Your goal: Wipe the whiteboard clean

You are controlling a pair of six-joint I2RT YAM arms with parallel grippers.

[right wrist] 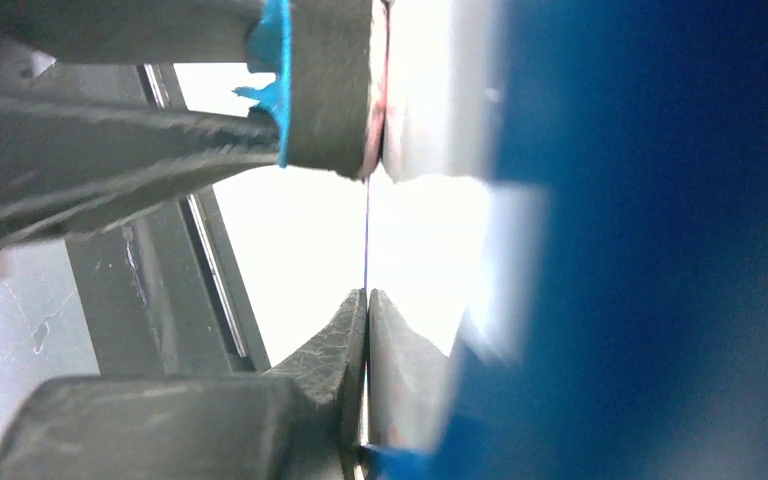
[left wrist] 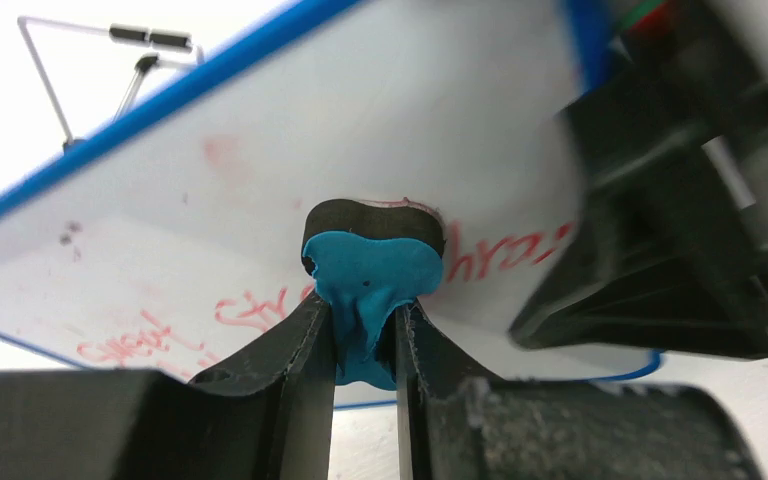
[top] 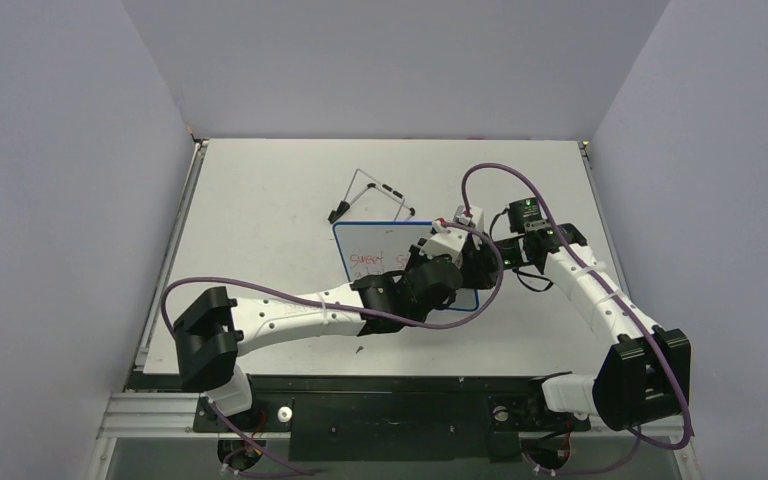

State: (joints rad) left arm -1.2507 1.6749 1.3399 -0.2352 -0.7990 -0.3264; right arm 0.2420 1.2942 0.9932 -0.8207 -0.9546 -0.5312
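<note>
The whiteboard (top: 375, 245), white with a blue rim and red handwriting, is in the middle of the table. In the left wrist view the whiteboard (left wrist: 260, 170) fills the frame, with red words along its lower part. My left gripper (left wrist: 365, 335) is shut on a blue eraser with a black felt face (left wrist: 372, 265), and the felt presses flat against the board. The left gripper (top: 442, 268) is over the board's right half. My right gripper (right wrist: 367, 300) is shut on the board's blue-rimmed right edge (right wrist: 660, 250), seen edge-on. The eraser (right wrist: 325, 90) touches the board just above it.
The black wire stand (top: 375, 195) lies on the table just behind the board; the wire stand (left wrist: 100, 60) also shows at the top left of the left wrist view. Both arms cross the table's near half. Purple cables loop over the wrists. Grey walls enclose the table.
</note>
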